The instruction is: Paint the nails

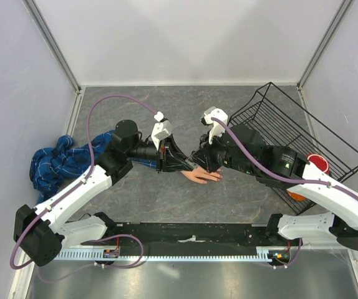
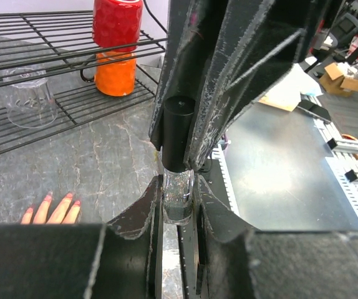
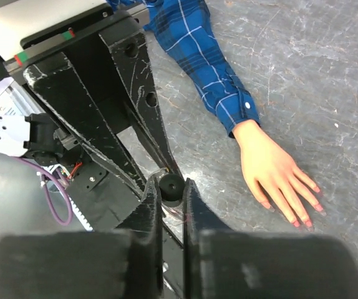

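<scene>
From above, the two arms meet over the middle of the table. The left gripper and right gripper come tip to tip just on the far side of the mannequin hand. The hand lies flat with its fingers pointing right, and its plaid sleeve is bunched away to the left. A wire basket stands at the right. What the grippers hold is too small to tell here.

In the left wrist view, the left gripper is clamped on a small clear bottle, held upright. The right gripper's fingers come down from above around its black cap. The nails show on the table to the left, pink-red at the tips and well apart from the bottle. Farther off in the basket sit a red cup, an orange cup and a clear glass.

In the right wrist view, the right gripper is closed against both sides of the round cap, with no gap visible. The hand lies to the right, nails at the end away from the sleeve.

The step in hand looks like opening the bottle. The next move calls for twisting the cap while the left gripper holds the bottle steady. The cap should then lift straight up so any brush clears the neck before it goes to the nails. They already look coloured, so how many remain I cannot tell.
</scene>
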Robot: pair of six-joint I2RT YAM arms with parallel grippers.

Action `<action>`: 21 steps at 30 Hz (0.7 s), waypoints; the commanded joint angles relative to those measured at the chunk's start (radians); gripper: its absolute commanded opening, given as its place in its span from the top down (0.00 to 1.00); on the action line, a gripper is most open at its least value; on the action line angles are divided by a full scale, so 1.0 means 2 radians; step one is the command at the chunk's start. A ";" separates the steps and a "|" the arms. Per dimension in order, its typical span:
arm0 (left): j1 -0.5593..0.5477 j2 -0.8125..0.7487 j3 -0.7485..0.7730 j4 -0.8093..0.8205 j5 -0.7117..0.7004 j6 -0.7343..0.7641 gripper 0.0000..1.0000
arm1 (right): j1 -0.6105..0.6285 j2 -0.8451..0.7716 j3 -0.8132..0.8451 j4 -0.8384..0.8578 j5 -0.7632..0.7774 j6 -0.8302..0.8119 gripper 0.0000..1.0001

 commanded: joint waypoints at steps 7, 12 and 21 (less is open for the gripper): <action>-0.001 -0.024 0.029 -0.058 -0.122 0.036 0.08 | -0.009 -0.033 -0.026 0.006 0.089 -0.009 1.00; 0.003 -0.061 0.010 -0.056 -0.222 0.047 0.01 | -0.009 -0.060 -0.089 0.007 0.282 0.025 1.00; 0.004 -0.114 -0.017 -0.045 -0.335 0.059 0.03 | -0.010 -0.156 -0.310 0.026 0.480 0.263 1.00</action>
